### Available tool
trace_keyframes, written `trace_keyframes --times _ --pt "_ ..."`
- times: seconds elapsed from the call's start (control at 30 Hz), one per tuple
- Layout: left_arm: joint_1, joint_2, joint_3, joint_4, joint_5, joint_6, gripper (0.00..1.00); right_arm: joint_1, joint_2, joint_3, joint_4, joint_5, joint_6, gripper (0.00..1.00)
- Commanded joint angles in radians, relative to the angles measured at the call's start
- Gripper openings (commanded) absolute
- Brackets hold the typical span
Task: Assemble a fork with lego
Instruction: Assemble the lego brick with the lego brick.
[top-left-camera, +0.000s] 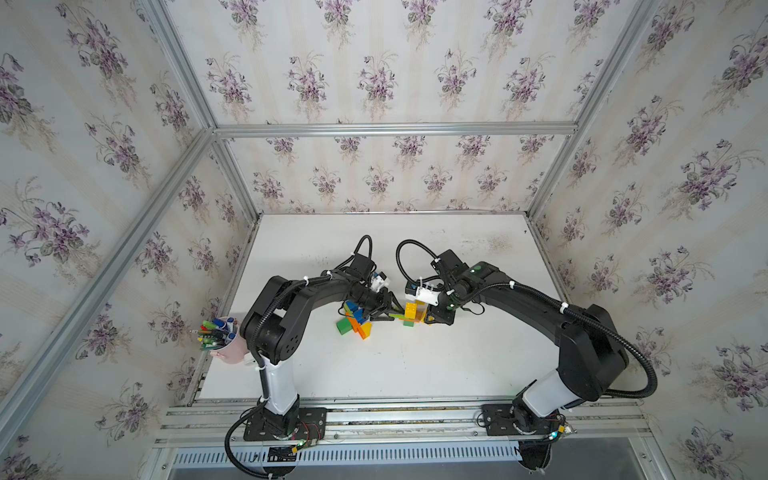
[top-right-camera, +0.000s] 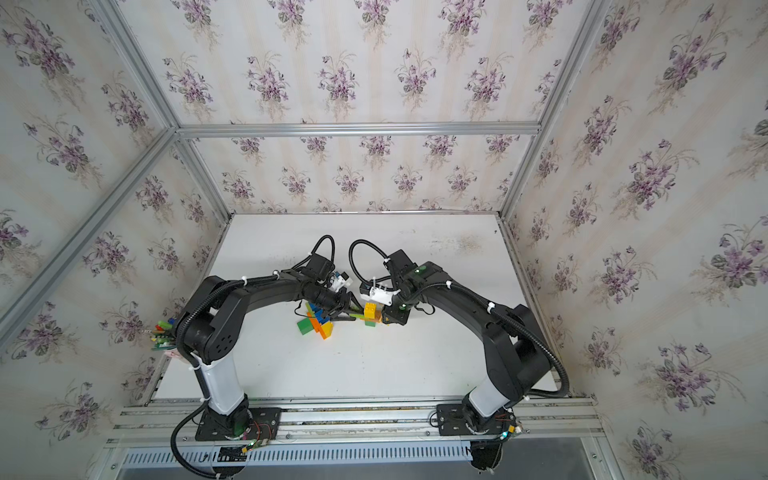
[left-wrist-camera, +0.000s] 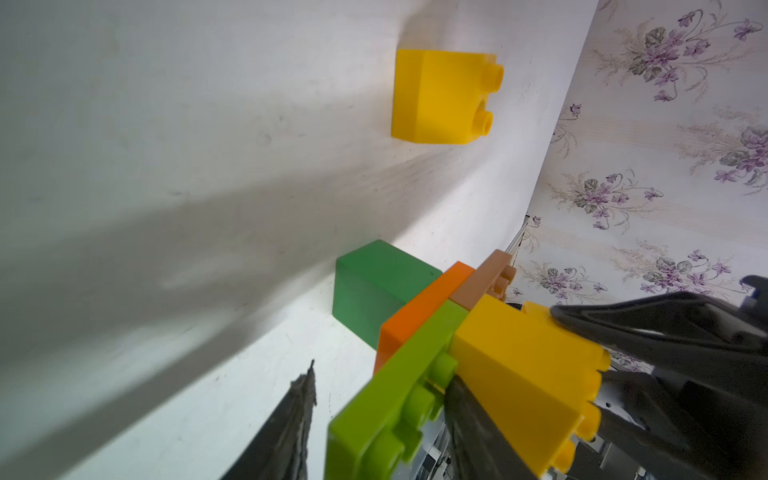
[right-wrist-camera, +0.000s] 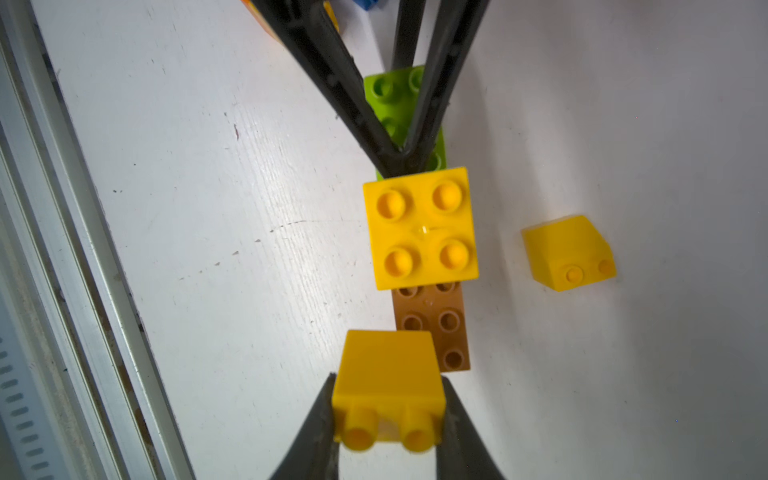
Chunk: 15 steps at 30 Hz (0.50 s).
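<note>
1. Yellow sloped brick (right-wrist-camera: 386, 365) is pinched between the fingers of the right tool (right-wrist-camera: 388, 380), studs turned toward the wrist camera. It sits at the free end of the brown plate (right-wrist-camera: 432, 328); whether the two touch cannot be told.
2. The part-built lego piece lies near the middle of the desk (top-left-camera: 415, 365). A lime plate (right-wrist-camera: 392, 104) and the brown plate run in one line, with a yellow square brick (right-wrist-camera: 419, 228) pressed on top where they meet.
3. Beneath them, the left wrist view shows an orange brick (left-wrist-camera: 419, 309) with a dark green block (left-wrist-camera: 374, 286) against it.
4. The left tool (left-wrist-camera: 380, 376) straddles the lime plate, one finger on the studded face right beside the yellow square brick. Whether it actually clamps the plate cannot be told.
5. A second yellow sloped brick (right-wrist-camera: 569, 253) sits alone on the desk, near the piece.
6. A loose heap of bricks (top-left-camera: 355, 322), green, orange, blue and yellow, lies under the left arm's wrist. A pink cup of pens (top-left-camera: 232, 347) stands at the desk's left edge.
</note>
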<state>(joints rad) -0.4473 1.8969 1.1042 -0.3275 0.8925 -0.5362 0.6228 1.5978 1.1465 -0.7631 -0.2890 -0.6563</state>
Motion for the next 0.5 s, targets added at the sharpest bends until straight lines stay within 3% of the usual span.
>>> trace_keyframes --times 0.0,0.47 --pt "0.002 0.009 0.024 -0.036 -0.024 0.040 0.51 0.002 0.016 0.004 -0.020 0.018 -0.042 0.12" --pt "0.002 0.034 0.084 -0.122 -0.034 0.147 0.51 -0.008 0.054 0.046 -0.039 0.023 -0.071 0.12"
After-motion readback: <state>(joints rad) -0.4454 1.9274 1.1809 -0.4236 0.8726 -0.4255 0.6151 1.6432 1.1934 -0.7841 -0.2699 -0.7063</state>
